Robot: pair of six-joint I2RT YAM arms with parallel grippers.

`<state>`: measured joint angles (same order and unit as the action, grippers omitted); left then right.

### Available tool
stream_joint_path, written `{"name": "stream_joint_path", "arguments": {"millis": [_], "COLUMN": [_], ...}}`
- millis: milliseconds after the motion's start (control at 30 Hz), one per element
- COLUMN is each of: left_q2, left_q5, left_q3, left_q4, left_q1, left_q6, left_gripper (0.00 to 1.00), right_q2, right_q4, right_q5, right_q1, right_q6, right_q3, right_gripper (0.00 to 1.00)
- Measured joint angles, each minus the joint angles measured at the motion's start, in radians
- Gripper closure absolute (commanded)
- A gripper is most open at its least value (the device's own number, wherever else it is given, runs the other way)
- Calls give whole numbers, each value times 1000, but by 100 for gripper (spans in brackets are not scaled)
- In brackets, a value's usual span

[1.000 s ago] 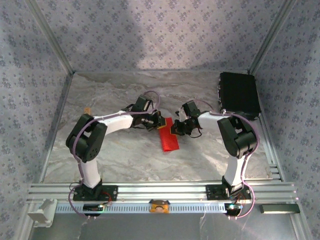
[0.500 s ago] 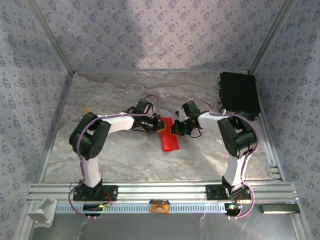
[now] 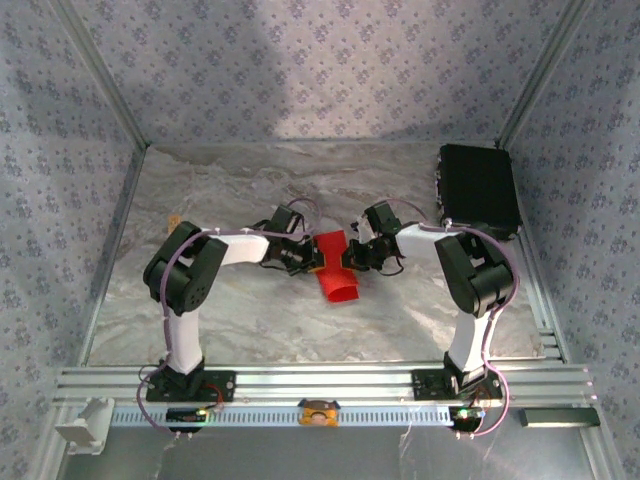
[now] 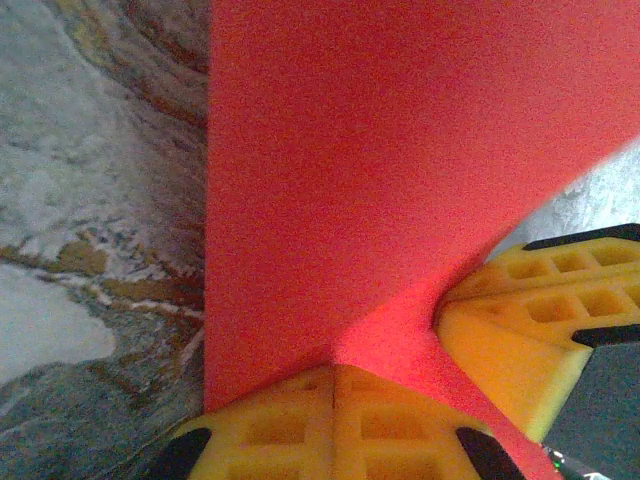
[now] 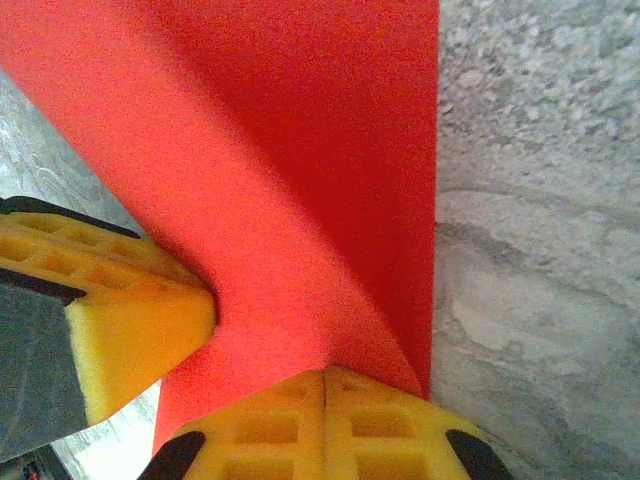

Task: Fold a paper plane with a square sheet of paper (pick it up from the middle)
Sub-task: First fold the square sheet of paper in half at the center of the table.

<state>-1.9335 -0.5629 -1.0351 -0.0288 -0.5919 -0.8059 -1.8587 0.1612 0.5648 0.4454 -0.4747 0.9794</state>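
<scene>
The square sheet of paper (image 3: 338,280) is bright red and bows up off the marble table near its middle, held at its far end between both grippers. My left gripper (image 3: 316,260) pinches its left edge and my right gripper (image 3: 349,256) pinches its right edge, both shut on it. In the left wrist view the paper (image 4: 380,150) rises from the closed yellow pads of the left gripper (image 4: 333,372), with the other arm's fingers (image 4: 520,320) close at the right. In the right wrist view the paper (image 5: 300,130) curves up from the right gripper (image 5: 324,377).
A black box (image 3: 478,190) lies at the back right of the table. A small tan piece (image 3: 173,222) sits near the left wall. Patterned fabric walls enclose the table, and an aluminium rail (image 3: 320,385) runs along the near edge.
My left gripper has moved down, about level with the right gripper. The red paper between them has gone from lying flat to bowing upward.
</scene>
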Motion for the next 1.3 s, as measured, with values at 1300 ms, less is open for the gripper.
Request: {"name": "stream_joint_path", "arguments": {"millis": [1300], "left_q2": [-55], "left_q5": [-36], "left_q3": [-157], "left_q4": [-64], "left_q1": [77], "left_q6": [30], "left_gripper": [99], "right_q2": [4], "right_q4": [-4], "right_q5": [-3], "right_q1": [0], "right_q6": [-6], "right_q3": [-6], "right_gripper": [100]}}
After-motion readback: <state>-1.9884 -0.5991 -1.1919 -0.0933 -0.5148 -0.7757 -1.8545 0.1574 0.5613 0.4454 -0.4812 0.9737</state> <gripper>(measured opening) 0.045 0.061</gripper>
